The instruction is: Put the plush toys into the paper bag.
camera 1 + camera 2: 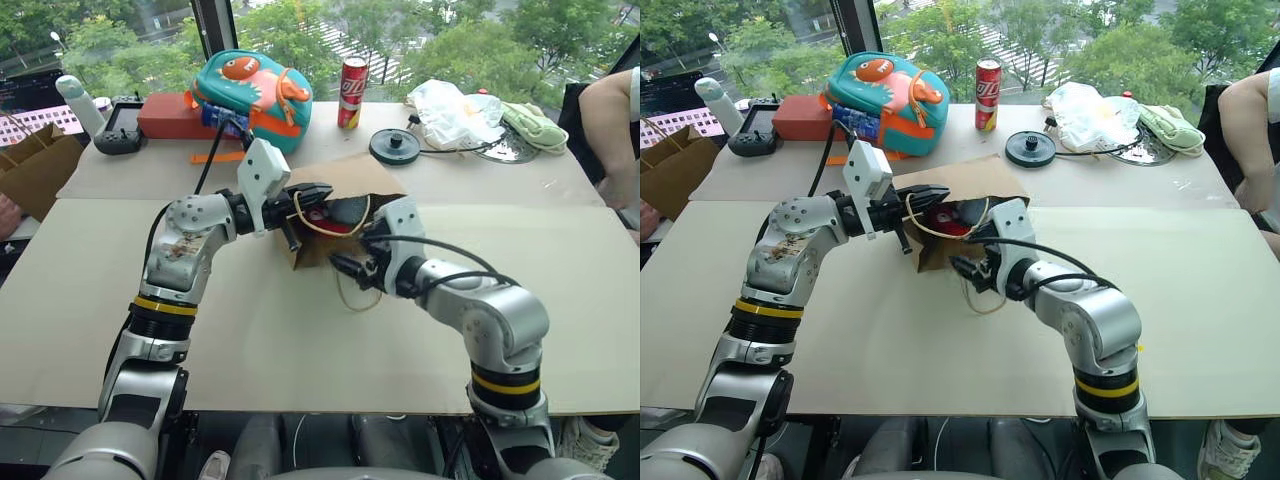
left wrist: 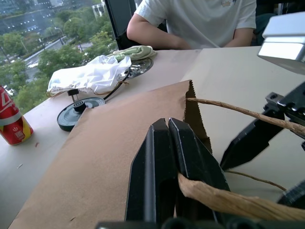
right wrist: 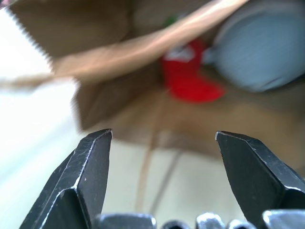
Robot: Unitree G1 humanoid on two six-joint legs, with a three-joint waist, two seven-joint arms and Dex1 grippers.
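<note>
The paper bag (image 1: 345, 180) lies on its side in the middle of the table, its mouth facing me. My left gripper (image 1: 308, 194) is shut on the upper lip by a cord handle (image 2: 238, 112) and holds the mouth up. Inside the bag lie a red chili plush toy (image 3: 188, 78) and, beside it, a bluish-grey plush toy (image 3: 259, 52). My right gripper (image 3: 163, 136) stands open just outside the mouth, nothing between its fingers. The lower cord handle (image 1: 350, 300) trails on the table under it.
Along the table's far side stand a teal dinosaur backpack (image 1: 250, 95), a red box (image 1: 170, 115), a red can (image 1: 352, 92), a black disc (image 1: 395, 145), a white plastic bag (image 1: 455, 110) and a green cloth (image 1: 535, 125). A person's arm (image 1: 610, 110) rests far right. A darker brown bag (image 1: 35, 165) stands left.
</note>
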